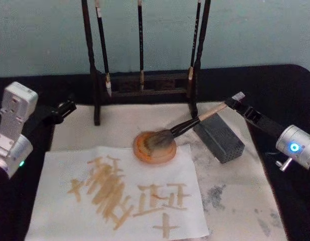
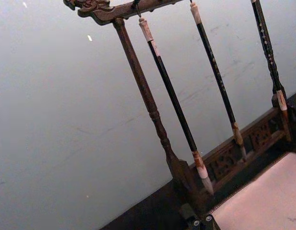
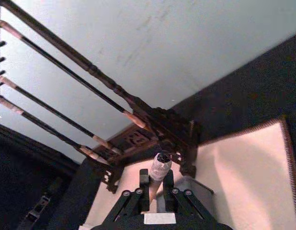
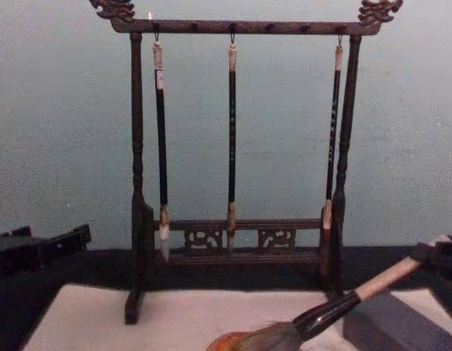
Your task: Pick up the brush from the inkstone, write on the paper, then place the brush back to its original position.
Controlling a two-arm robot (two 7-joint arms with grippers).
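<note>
The brush (image 1: 187, 126) lies slanted, its grey-brown bristles resting in a round orange dish (image 1: 154, 149). Its pale handle rises to the right over a corner of the dark grey inkstone block (image 1: 220, 138). My right gripper (image 1: 234, 102) is shut on the handle's far end. In the right wrist view the white end cap (image 3: 161, 167) sticks out between the fingers (image 3: 144, 184). The chest view shows the brush (image 4: 336, 307) angled up toward that gripper (image 4: 434, 257). The paper (image 1: 54, 201) lies in front, covered with tan strokes. My left gripper (image 1: 64, 108) hovers at the mat's left edge.
A wooden rack (image 1: 145, 88) with three slim hanging brushes stands at the back of the off-white felt mat (image 1: 240, 201), just behind the dish. Grey ink smudges mark the mat's right side. A black tabletop surrounds the mat, and a pale wall rises behind.
</note>
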